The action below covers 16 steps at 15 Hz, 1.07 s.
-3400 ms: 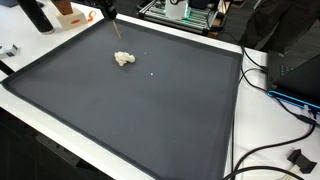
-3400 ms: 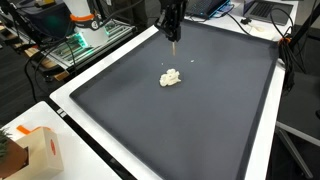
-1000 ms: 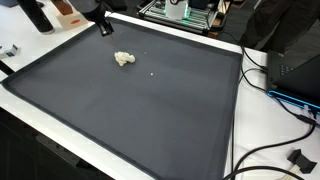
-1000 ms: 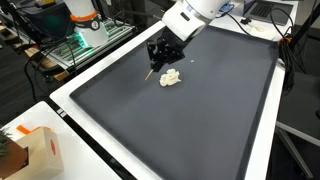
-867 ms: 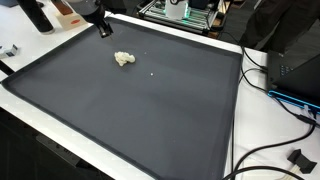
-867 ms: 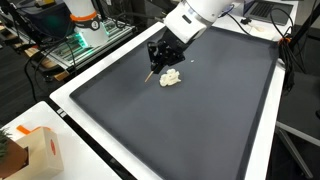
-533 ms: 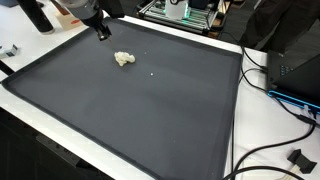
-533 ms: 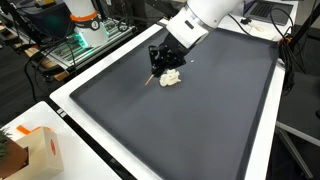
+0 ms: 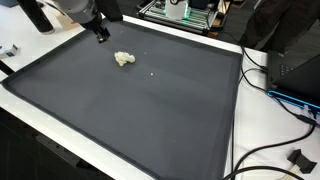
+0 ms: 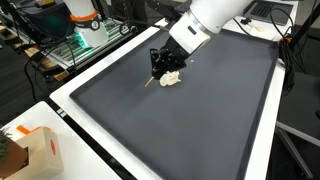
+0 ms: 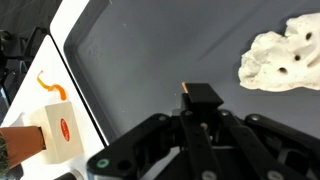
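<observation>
"So, how far are we?"

"We have the black gripper [image 10: 157,72] pinched shut on a thin wooden stick [image 11: 187,92]. The white crumpled lump [image 10: 172,78] lies near its tip, apparently already touched."

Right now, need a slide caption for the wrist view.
Jaws shut on a thin stick above the dark mat; white lump at right, small box beside the mat.
</observation>
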Each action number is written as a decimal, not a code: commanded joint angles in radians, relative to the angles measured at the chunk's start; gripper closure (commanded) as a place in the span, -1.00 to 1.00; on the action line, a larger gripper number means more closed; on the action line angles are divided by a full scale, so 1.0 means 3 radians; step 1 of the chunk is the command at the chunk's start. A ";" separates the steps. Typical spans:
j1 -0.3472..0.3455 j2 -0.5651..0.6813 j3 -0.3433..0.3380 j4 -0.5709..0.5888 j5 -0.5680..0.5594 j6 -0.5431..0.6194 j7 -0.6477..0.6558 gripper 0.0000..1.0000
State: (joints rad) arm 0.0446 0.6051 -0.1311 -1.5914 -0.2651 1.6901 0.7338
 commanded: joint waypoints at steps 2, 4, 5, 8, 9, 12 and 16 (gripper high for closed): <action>0.0007 0.0104 -0.0024 0.0145 -0.0040 -0.0119 -0.0208 0.94; 0.0001 0.0121 -0.0023 0.0173 -0.0029 -0.0126 -0.0302 0.94; -0.0002 0.0127 -0.0022 0.0183 -0.0024 -0.0127 -0.0352 0.94; -0.0013 0.0125 -0.0017 0.0197 -0.0001 -0.0128 -0.0503 0.94; -0.0018 0.0123 -0.0015 0.0203 0.0007 -0.0128 -0.0555 0.94; -0.0034 0.0111 -0.0008 0.0213 0.0032 -0.0119 -0.0721 0.94; -0.0051 0.0084 -0.0002 0.0208 0.0053 -0.0093 -0.0917 0.94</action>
State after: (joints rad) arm 0.0381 0.6254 -0.1332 -1.5434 -0.2627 1.6797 0.5098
